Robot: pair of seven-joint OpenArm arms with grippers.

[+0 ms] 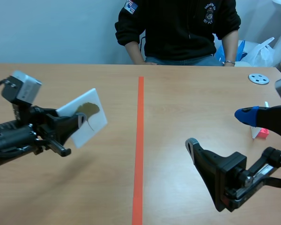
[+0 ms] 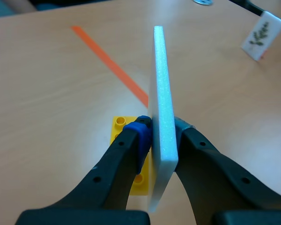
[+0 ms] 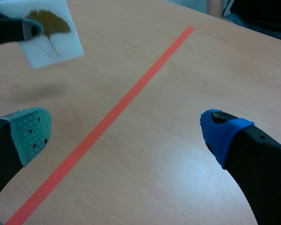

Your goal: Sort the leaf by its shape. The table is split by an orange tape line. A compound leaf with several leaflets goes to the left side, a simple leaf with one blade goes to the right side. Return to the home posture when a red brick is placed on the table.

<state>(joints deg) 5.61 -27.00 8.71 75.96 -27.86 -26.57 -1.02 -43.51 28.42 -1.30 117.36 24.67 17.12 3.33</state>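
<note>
A white foam card (image 1: pixel 86 117) bearing one brown fan-shaped leaf (image 1: pixel 90 110) hangs tilted above the table, left of the orange tape line (image 1: pixel 139 140). My left gripper (image 1: pixel 74 125) is shut on its lower edge. In the left wrist view the card (image 2: pixel 161 93) is edge-on between my fingers (image 2: pixel 131 145). From the right wrist view the same card (image 3: pixel 49 30) and leaf show far ahead, across the tape (image 3: pixel 107 122). My right gripper (image 1: pixel 220 133) stands open above the right half, nothing between its pads (image 3: pixel 33 133).
A yellow brick (image 2: pixel 118 125) lies on the table under my left gripper. A second white card with a many-leaflet sprig (image 2: pixel 260 40) stands at the far right (image 1: pixel 256 132), something red-pink at its foot. A grey disc (image 1: pixel 258 78) lies beyond. A person (image 1: pixel 178 28) sits opposite.
</note>
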